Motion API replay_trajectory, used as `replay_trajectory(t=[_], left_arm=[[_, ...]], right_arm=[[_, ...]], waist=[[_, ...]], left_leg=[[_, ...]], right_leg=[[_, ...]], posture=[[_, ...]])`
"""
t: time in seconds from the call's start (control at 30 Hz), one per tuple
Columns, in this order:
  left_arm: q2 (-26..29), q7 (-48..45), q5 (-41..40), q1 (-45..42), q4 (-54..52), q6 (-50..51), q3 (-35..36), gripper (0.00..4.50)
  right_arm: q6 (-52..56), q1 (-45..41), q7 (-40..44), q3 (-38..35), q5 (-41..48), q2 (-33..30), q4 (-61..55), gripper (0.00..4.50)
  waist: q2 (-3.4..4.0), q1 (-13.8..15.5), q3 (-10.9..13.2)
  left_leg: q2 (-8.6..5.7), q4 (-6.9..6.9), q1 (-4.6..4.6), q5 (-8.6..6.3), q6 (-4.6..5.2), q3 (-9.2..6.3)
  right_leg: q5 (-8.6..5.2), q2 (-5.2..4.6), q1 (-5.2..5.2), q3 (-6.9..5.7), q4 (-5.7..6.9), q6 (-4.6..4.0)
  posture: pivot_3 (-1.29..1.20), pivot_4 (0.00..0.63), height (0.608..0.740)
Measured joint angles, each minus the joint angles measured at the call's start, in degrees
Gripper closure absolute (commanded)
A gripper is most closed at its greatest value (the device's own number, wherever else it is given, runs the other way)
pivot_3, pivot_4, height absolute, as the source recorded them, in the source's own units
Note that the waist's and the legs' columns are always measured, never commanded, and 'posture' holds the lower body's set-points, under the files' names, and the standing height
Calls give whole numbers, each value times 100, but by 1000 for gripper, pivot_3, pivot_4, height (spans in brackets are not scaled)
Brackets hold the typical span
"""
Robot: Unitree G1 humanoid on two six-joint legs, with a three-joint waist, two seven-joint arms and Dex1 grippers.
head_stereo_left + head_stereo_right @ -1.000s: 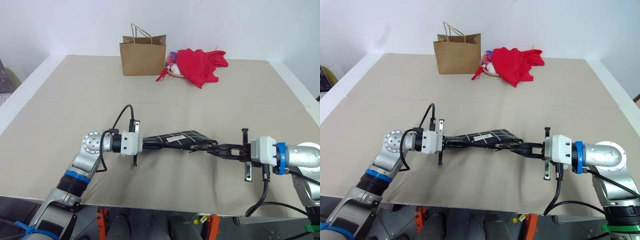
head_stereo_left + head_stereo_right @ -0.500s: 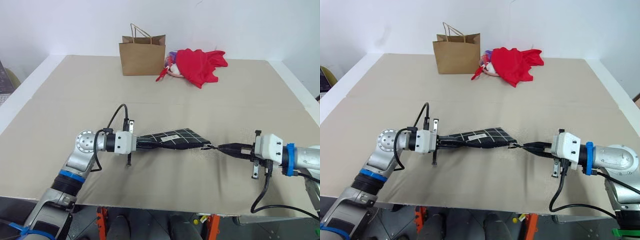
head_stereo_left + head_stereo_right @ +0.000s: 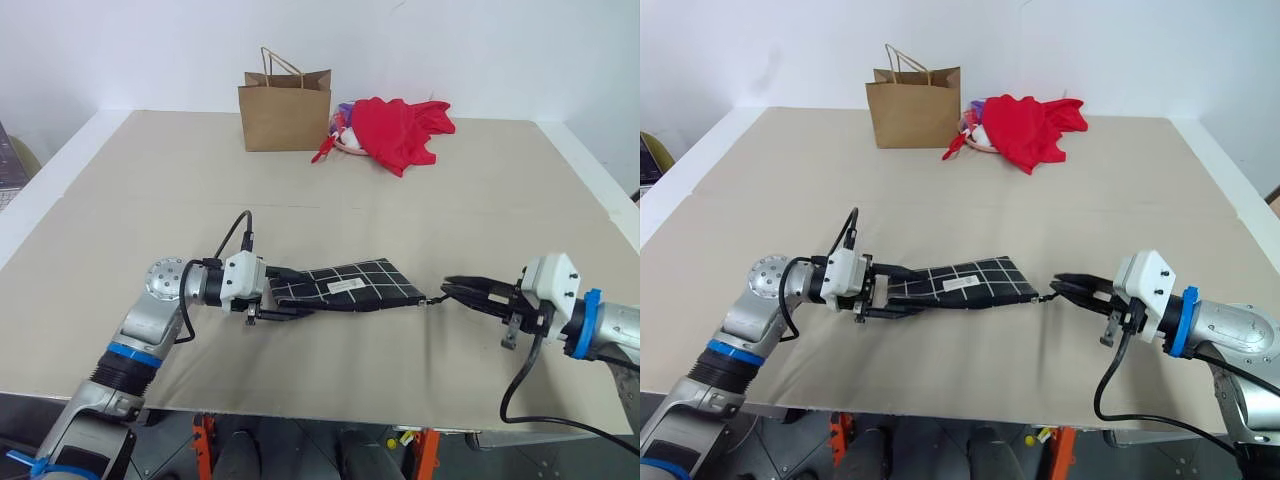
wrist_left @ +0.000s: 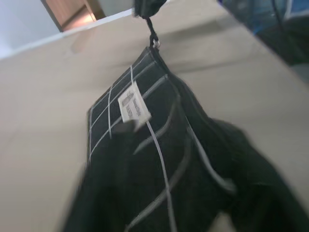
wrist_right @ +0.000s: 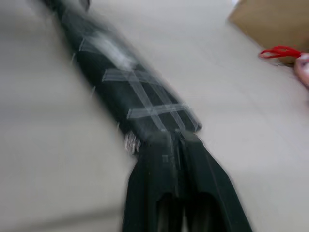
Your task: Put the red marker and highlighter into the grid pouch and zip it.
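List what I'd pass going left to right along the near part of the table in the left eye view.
Left gripper → flat black fabric grid pouch with white lines → right gripper.

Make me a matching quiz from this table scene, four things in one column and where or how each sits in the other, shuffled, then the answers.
Things:
1. grid pouch
2. brown paper bag
3. red cloth
4. left gripper

Descriptions:
A. standing upright at the far side of the table
B. lying flat between the two grippers
C. crumpled beside the bag
D. at the pouch's left end

Pairs: 1-B, 2-A, 3-C, 4-D
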Motion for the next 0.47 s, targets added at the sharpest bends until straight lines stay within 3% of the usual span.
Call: replay_trajectory(t=[0.03, 0.17, 0.47], left_arm=[[131, 50, -91, 115, -187, 309, 74, 99], [374, 455, -199, 521, -387, 924, 493, 0], [294, 2300, 650, 1214, -43, 1055, 1161, 0]], right_arm=[[232, 78, -154, -73, 143, 63, -122, 2081], [926, 486, -704, -354, 488, 345, -279, 45], [1133, 1717, -1509, -759, 329, 1194, -314, 45]], waist=[[0, -3, 0], [-2, 3, 0], [-4, 10, -1]], left_leg=[[1, -1, 1, -1, 2, 0], [1, 0, 1, -2, 3, 0], [0, 0, 0, -2, 2, 1]], right_leg=[[-2, 0, 0, 0, 0, -2], [-4, -1, 0, 0, 0, -3], [-13, -3, -7, 1, 0, -20]], posture=[[0, 150, 740], [0, 150, 740], [0, 150, 740]])
